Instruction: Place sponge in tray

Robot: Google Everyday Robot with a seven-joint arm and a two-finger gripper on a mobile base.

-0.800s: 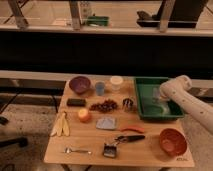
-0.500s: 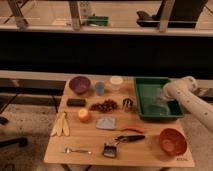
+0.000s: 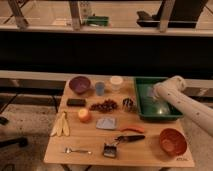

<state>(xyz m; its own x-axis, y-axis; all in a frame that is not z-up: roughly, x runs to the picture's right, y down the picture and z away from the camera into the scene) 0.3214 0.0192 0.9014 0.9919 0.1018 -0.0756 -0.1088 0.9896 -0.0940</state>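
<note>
Now the claw (image 3: 154,93) hangs low over the green tray (image 3: 138,102) directly beneath it; its grip cannot be told, and the sponge cannot be made out at or below the claw.

Arm (image 3: 172,89) has edged slightly toward the left edge of the bench (image 3: 145,152), bringing the gripper (image 3: 152,94) further over the tray (image 3: 136,98) at the back-right corner.

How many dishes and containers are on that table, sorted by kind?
Bowls: 2 (purple bowl, orange bowl)
Cups: 2 (blue cup, white cup)
Metal can: 1
Tray: 1 (green tray, gripper over it)
Total: 6
</note>
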